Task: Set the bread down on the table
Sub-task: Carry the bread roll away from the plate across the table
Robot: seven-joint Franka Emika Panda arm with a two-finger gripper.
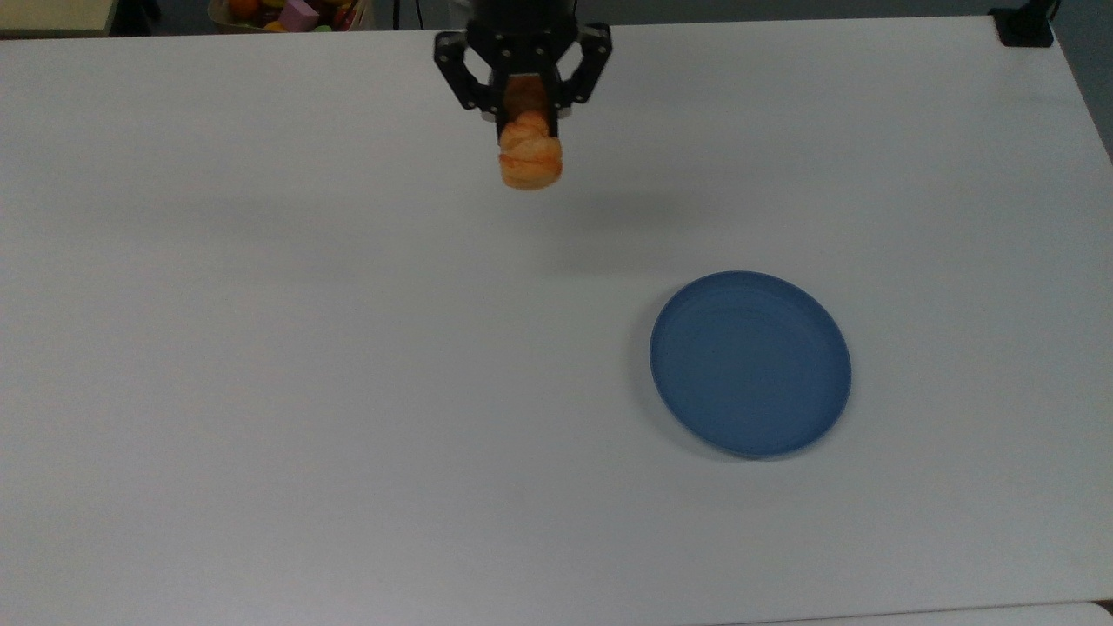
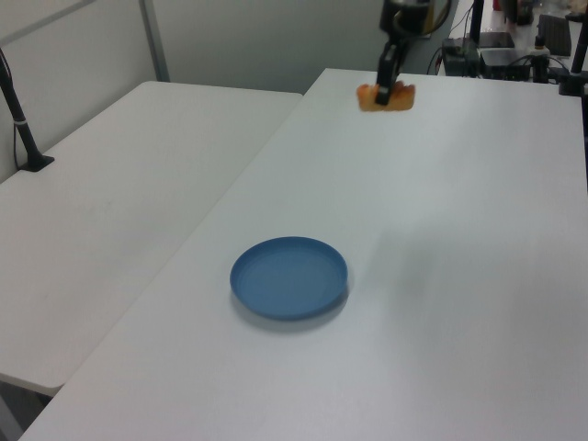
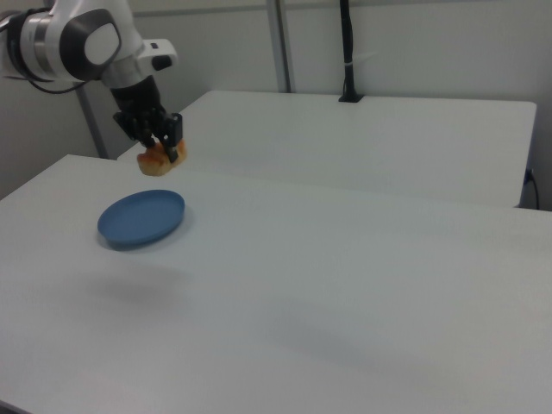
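One bread (image 1: 530, 159) counted. One blue plate (image 1: 751, 362) counted. One gripper (image 1: 523, 111) counted, two fingers (image 1: 502, 117) seen. Two white desks seen in left view: near desk (image 2: 441, 276), second desk (image 2: 101, 211) alongside. One box of coloured toys (image 1: 291, 13) noted at top view's upper edge.

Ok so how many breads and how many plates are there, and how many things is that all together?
Bread: 1, the bread held up in the air by the gripper
Plates: 1, the blue plate with nothing on it, on the table
Total: 2 things
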